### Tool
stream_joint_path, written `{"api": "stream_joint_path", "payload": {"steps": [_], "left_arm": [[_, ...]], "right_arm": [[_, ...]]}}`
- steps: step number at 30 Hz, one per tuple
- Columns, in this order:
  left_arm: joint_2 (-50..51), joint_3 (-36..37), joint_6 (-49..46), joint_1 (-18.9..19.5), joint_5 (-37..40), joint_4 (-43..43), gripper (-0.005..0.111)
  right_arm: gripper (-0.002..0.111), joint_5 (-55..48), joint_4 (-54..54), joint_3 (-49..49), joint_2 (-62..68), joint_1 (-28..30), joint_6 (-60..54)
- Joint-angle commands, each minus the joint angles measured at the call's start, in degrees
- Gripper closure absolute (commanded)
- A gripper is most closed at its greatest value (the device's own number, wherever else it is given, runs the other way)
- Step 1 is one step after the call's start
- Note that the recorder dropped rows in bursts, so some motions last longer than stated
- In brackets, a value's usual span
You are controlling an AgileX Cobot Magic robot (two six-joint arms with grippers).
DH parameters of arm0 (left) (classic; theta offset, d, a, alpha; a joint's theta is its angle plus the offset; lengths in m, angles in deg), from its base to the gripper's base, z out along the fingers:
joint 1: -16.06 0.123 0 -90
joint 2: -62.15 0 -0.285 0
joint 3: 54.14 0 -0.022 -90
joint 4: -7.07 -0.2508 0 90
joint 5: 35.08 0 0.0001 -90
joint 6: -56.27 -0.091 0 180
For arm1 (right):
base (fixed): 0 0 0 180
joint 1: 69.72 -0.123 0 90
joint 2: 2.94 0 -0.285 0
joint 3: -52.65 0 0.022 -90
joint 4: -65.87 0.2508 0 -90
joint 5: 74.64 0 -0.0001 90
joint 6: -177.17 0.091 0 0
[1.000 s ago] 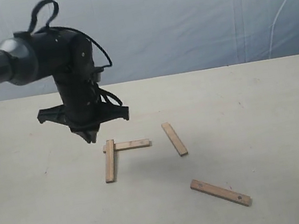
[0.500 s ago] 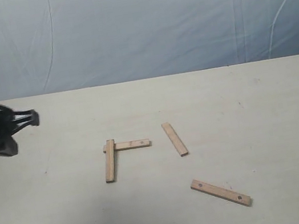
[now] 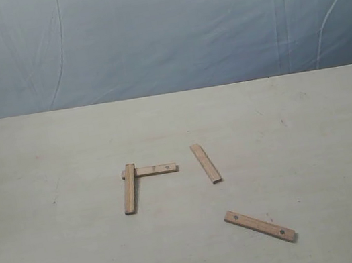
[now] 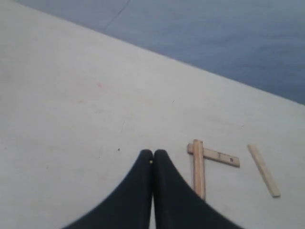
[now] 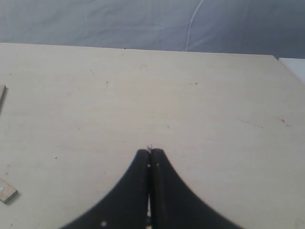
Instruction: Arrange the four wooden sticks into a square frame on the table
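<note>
Four wooden sticks lie on the pale table [image 3: 62, 260]. One stick [image 3: 129, 189] runs towards the front, and its far end overlaps a second stick [image 3: 152, 170] laid crosswise, forming a corner. A third stick [image 3: 205, 163] lies alone to their right. The fourth stick [image 3: 259, 226], with dark holes near its ends, rests nearer the front right. No arm shows in the exterior view. My left gripper [image 4: 153, 153] is shut and empty, to the left of the overlapped pair [image 4: 198, 167]. My right gripper [image 5: 150, 152] is shut and empty over bare table.
A blue-grey cloth backdrop [image 3: 158, 32] rises behind the table's far edge. In the right wrist view a stick end [image 5: 5, 192] shows at the frame edge, and the table's corner [image 5: 281, 59] is visible.
The left arm, which hung just above the overlapped pair, has withdrawn to the left and out of the exterior view. The sticks have not moved.
</note>
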Motion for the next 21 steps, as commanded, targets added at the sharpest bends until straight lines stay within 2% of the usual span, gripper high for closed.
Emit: {"api": "stream_joint_path", "payload": {"steps": [1,5,8,13,15,17,21], "left_arm": [[-13.13,6.67,0.26,-0.62,-4.21,0.61,0.107],[-21.77,11.7,0.26,-0.62,-9.5,0.61,0.107],[-25.66,15.92,0.09,-0.62,-14.59,0.21,0.107],[-27.41,23.32,0.09,-0.62,-22.12,-3.09,0.107],[-27.41,24.2,0.09,-0.62,-24.3,-4.88,0.107],[-27.41,24.2,0.21,-0.62,-21.65,-6.24,0.107],[-27.41,24.2,0.21,-0.62,-21.41,-6.12,0.107]], "right_arm": [[0.109,0.89,-0.39,-0.01,-0.45,0.3,-0.02],[0.109,4.08,-0.8,-0.01,-0.45,0.3,-0.02],[0.109,10.18,-2.11,-0.01,-0.45,0.3,-0.02],[0.109,30.72,7.76,-0.01,-0.45,0.3,1.07],[0.109,37.53,13.7,-0.01,-0.45,0.19,7.1],[0.109,42.42,17.0,-0.01,-0.45,0.19,14.02],[0.109,48.34,14.85,-1.38,0.08,0.19,23.91]]}}
